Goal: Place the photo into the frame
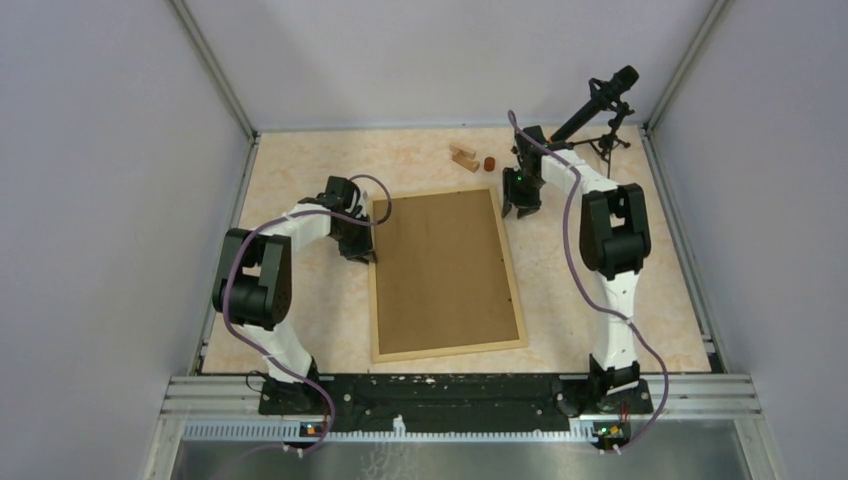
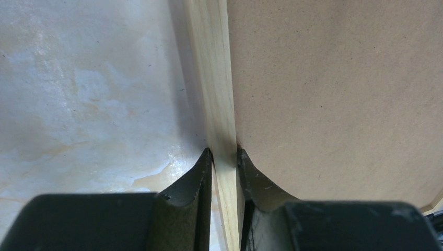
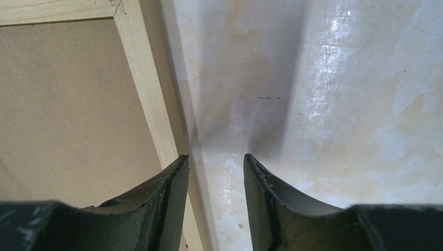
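- The left gripper (image 2: 223, 154) has its jaws drawn narrow and pinched on the pale left rail of the frame (image 1: 373, 300). One finger sits on the table (image 1: 320, 330) side, the other against the brown backing board (image 1: 445, 265) (a thin edge grip, with little wood between the pads).
- The right gripper (image 3: 214, 162) has its jaws partly apart and holds nothing. Bare table shows between them, just outside the right rail.
- The frame lies back-up in the middle of the table, with the left claw at its 10 o'clock and the right claw near its 1 o'clock corner.
- The photo shows in no view, so I cannot tell where it is.
- Lifting by that single rail could let the frame swing or slip out of the pinch.
- The right jaws could close on air, since they stand beside the rail and do not straddle it.
- A shove toward 12 o'clock could knock the wooden blocks (image 1: 463, 157).
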